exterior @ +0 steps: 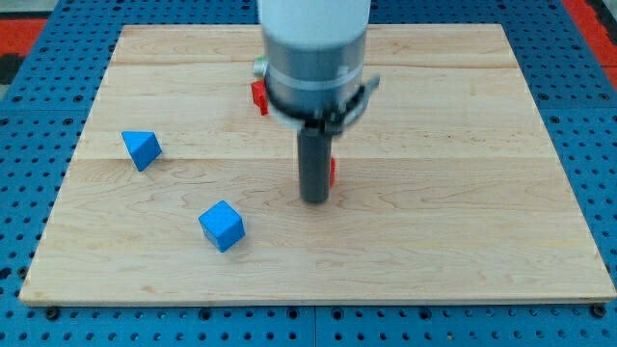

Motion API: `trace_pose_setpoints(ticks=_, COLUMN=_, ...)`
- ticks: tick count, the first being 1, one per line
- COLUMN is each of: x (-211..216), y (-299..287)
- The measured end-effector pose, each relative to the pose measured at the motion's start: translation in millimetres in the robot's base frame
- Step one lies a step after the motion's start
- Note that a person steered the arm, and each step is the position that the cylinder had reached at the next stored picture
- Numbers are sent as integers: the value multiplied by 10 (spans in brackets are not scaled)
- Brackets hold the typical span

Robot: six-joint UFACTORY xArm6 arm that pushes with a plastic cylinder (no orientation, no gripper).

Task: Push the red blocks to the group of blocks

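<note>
My tip (314, 200) rests on the wooden board (463, 193) near the middle. A red block (332, 172) shows only as a sliver at the rod's right edge, touching or just behind it; its shape is hidden. A second red block (258, 94) sits further up, partly hidden behind the arm's grey body. A blue triangular block (142, 148) lies at the view's left. A blue cube (223, 226) lies at the lower left, left of my tip.
The arm's grey and white body (316, 48) hangs over the upper middle of the board and hides what lies beneath. A blue perforated table (39, 116) surrounds the board on all sides.
</note>
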State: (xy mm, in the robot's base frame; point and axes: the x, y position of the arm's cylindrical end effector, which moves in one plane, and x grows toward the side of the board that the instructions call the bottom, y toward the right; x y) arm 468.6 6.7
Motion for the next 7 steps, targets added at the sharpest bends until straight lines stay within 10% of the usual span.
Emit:
trace_pose_setpoints(ticks=1, x=-1108, y=-11)
trace_pose_setpoints(ticks=4, x=-26, y=1306)
trace_pose_setpoints(ticks=5, x=1150, y=873)
trace_pose_setpoints(ticks=7, x=1011, y=-1036)
